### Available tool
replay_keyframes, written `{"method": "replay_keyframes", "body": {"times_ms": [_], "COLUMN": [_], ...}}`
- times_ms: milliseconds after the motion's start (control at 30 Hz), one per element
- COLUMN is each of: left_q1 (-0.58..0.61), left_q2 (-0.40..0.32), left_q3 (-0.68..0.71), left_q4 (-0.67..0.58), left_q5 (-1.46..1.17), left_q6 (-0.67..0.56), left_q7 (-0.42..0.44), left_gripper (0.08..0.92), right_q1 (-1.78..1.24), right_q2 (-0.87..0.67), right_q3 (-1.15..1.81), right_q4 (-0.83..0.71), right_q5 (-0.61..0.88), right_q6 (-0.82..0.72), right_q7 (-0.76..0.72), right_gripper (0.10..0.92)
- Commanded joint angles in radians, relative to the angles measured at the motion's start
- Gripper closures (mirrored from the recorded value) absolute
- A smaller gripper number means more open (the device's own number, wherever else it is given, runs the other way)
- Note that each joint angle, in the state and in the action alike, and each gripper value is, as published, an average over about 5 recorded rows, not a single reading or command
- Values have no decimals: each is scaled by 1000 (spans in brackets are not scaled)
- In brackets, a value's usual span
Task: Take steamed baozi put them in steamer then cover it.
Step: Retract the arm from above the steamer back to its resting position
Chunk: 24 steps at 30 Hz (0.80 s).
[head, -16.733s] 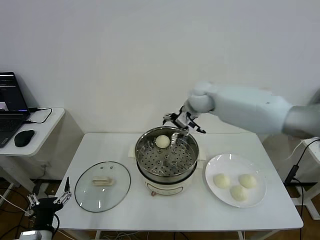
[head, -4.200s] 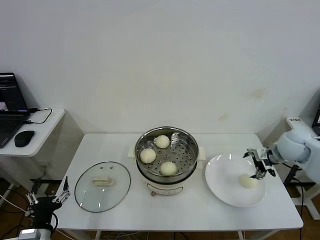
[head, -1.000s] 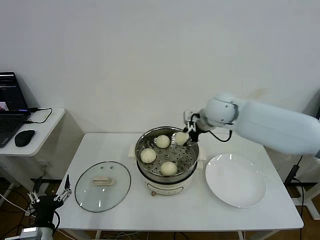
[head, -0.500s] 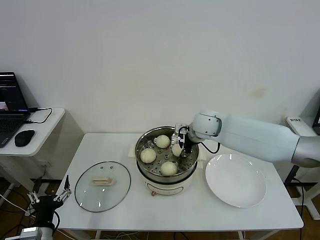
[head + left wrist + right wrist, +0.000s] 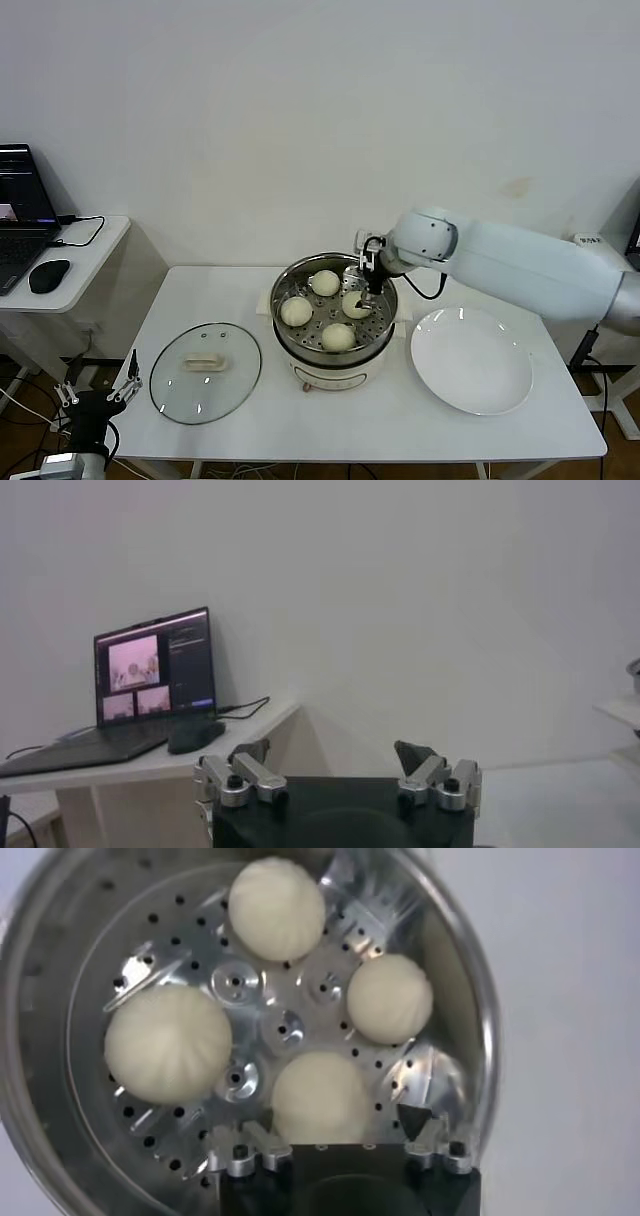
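Several cream-white steamed baozi (image 5: pixel 339 337) lie on the perforated tray of the steel steamer (image 5: pixel 330 360) at the table's middle. My right gripper (image 5: pixel 367 283) hovers open just above the right-hand baozi (image 5: pixel 355 304), and nothing is between its fingers. In the right wrist view that baozi (image 5: pixel 320 1098) lies below the spread gripper (image 5: pixel 338 1120), with the others (image 5: pixel 168 1043) around it inside the steamer (image 5: pixel 40 968). The glass cover (image 5: pixel 205 372) lies flat on the table, left of the steamer. My left gripper (image 5: pixel 98 387) is parked low off the table's front left corner, and stands open (image 5: pixel 333 752).
An empty white plate (image 5: pixel 472 362) sits right of the steamer. A side table at the far left carries a laptop (image 5: pixel 20 215) and a mouse (image 5: pixel 48 275). The left wrist view also shows the laptop (image 5: pixel 155 675).
My right gripper carried a baozi down onto the steamer tray, opened and let it go, then rose slightly. The left arm has not moved.
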Motion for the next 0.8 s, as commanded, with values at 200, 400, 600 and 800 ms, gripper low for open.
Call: {"method": "replay_keyframes", "body": {"times_ms": [200, 400, 600, 800], "left_q1": [5, 2, -2, -27], "left_q2": [-6, -12, -17, -20], "left_q3": [3, 18, 46, 80], "left_q4": [-1, 4, 28, 87], "left_q5": [1, 11, 61, 256], "left_q6": [0, -4, -20, -33], "left_q7": [-3, -6, -13, -30], "left_gripper": [177, 177, 177, 177], "right_q1": [-591, -1225, -1663, -1844], "right_q2": [-373, -313, 0, 327], "right_q3": [558, 1139, 1604, 1860], "right_q4": [324, 342, 338, 305], "right_q5": [44, -108, -323, -412], "right_q6": [305, 556, 789, 928], "right_q7": [557, 644, 556, 436], "right_gripper": [203, 203, 203, 203]}}
